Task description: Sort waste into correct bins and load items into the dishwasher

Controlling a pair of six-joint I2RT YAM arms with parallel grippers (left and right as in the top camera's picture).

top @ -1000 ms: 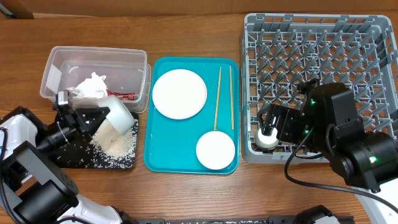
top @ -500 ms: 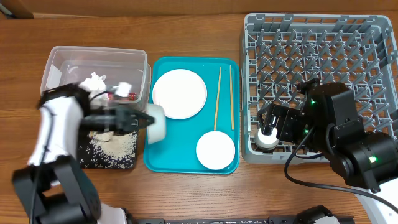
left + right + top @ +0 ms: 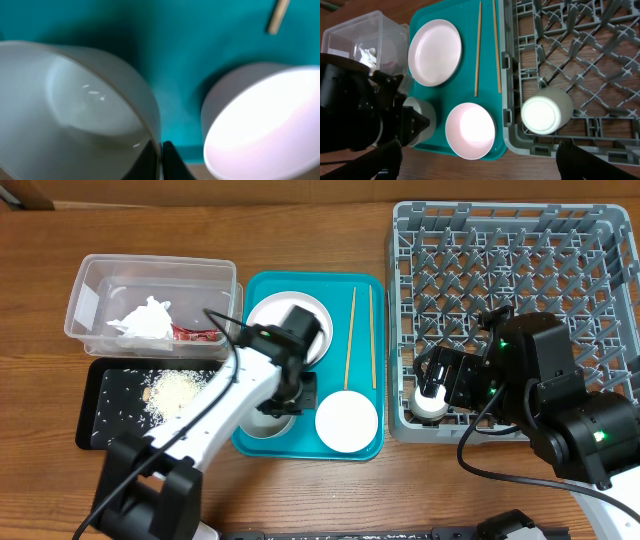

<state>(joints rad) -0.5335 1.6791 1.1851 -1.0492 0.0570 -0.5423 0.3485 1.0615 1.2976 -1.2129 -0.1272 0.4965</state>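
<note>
While my left gripper (image 3: 159, 160) is pinching the grey metal bowl (image 3: 75, 100), lower left on the teal tray (image 3: 330, 380), I'm reckoning it needs letting go there; my right gripper (image 3: 435, 385) is gaping by the white cup (image 3: 542, 114).

A teal tray (image 3: 487, 60) carries a pale pink plate (image 3: 434, 52), two chopsticks (image 3: 477, 50) beside it, a pink bowl (image 3: 470, 131), and a grey metal bowl (image 3: 425, 120) partly covered by the black left gripper (image 3: 360, 110). A small white cup (image 3: 545, 112) sits inside the grey dish rack (image 3: 509, 65), near the corner by the tray. On the desk (image 3: 535, 160) left of the tray, a clear tub (image 3: 390, 35) holds a white napkin (image 3: 367, 52).
</note>
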